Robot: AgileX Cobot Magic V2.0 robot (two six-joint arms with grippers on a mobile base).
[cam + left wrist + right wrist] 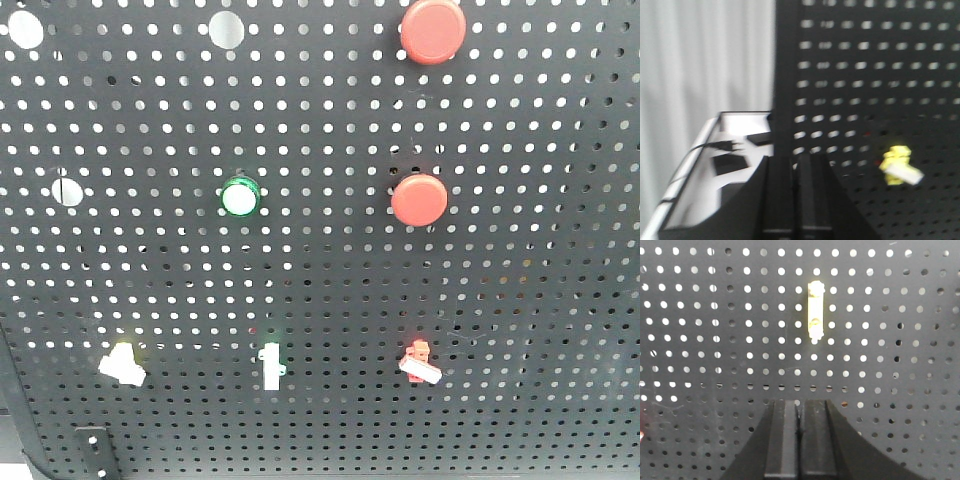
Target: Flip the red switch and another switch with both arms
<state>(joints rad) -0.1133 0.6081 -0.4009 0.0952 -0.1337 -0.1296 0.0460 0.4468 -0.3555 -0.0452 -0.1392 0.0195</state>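
Facing a black pegboard [560, 300], the front view finds the red switch [420, 362] at about 5 o'clock on the panel, its white lever tilted toward 4 o'clock, directly below a round red push button [419, 199]. Another switch [122, 362], pale yellow, sits at 7 o'clock, with an upright white toggle [270, 365] between the two. In the left wrist view the left gripper [795, 200] has its fingers pressed together, pinching nothing; the yellow switch lies blurred at its 2 o'clock, apart from it. The right gripper [799, 440] is likewise pressed together, with a pale upright toggle [815, 312] at its 12 o'clock, well apart; which toggle this is I cannot tell.
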